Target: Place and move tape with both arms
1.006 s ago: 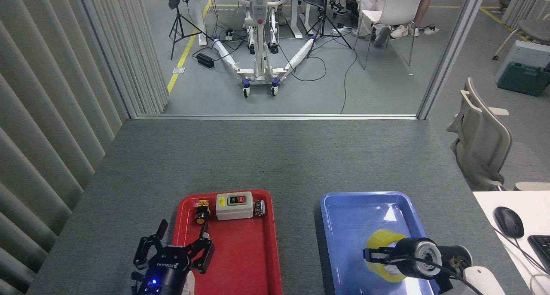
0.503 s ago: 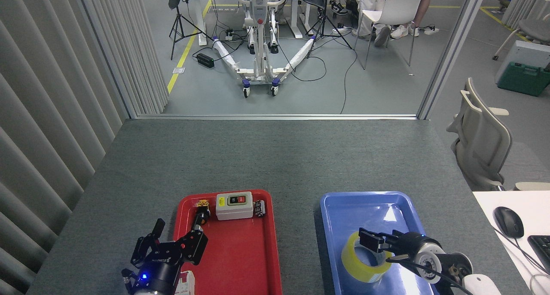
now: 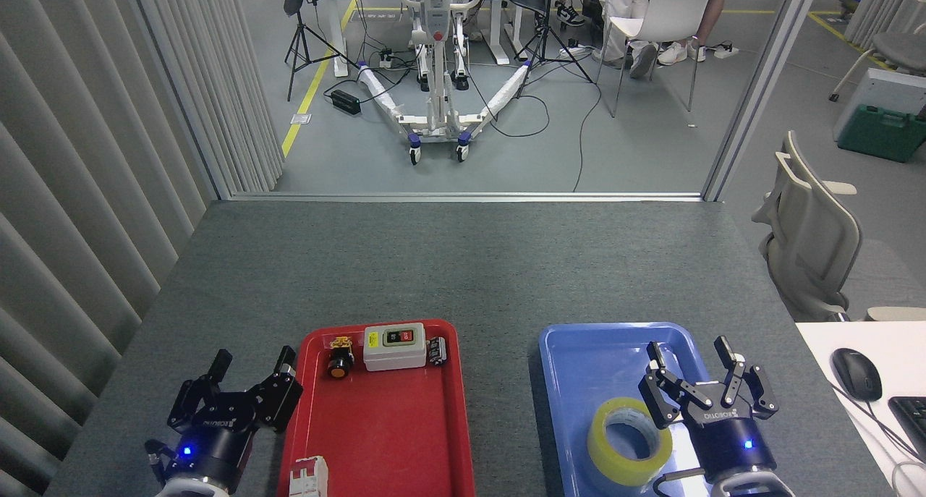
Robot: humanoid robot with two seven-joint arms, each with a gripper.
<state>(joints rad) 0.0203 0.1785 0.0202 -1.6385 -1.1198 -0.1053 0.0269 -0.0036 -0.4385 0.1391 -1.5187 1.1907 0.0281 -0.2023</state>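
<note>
Black jointed fingers (image 3: 662,388) of the right gripper (image 3: 698,377) spread wide and empty, glossy yellow tape (image 3: 628,451) lying flat in the smooth blue tray (image 3: 579,367) just beside it, left gripper (image 3: 249,374) also splayed over grey felt table (image 3: 463,265), by the red tray (image 3: 405,439).

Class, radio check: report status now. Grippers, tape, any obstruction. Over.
Left gripper open, empty, beside red tray. Right gripper open, empty, over blue tray. Tape lying flat in blue tray, not gripped. Nothing blocking it.

Robotics lab: partition walls (image 3: 181,85), tripods (image 3: 304,41), floor cables (image 3: 550,113).
</note>
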